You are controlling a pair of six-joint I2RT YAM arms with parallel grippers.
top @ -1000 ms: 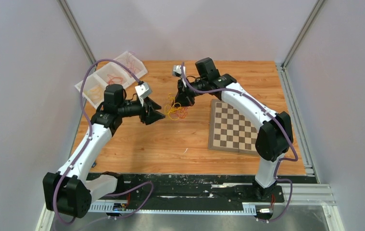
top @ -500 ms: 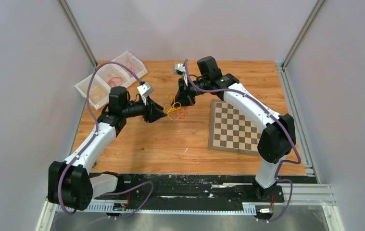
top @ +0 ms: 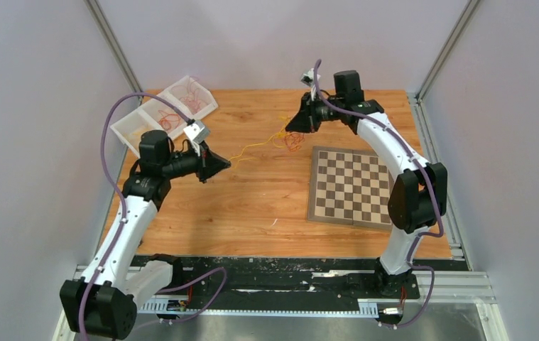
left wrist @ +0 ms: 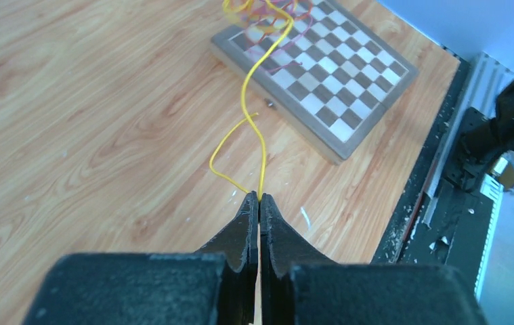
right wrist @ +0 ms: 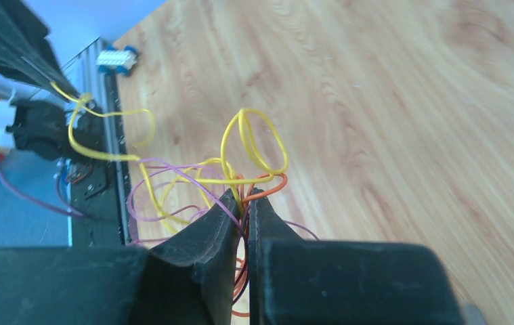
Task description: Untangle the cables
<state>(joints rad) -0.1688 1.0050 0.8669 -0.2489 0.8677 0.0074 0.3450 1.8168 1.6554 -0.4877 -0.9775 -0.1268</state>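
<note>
My left gripper (left wrist: 259,198) is clenched on a thin yellow wire strand (left wrist: 243,95). My right gripper (right wrist: 242,196) pinches the yellow, orange and red cable bunch (top: 293,140). They have just pulled apart, so the strand now stretches over the wooden table (top: 266,206), probably coming free.

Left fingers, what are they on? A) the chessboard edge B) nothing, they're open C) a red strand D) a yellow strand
D: in the left wrist view the left gripper is shut on a yellow strand that runs off to the bunch.
</note>
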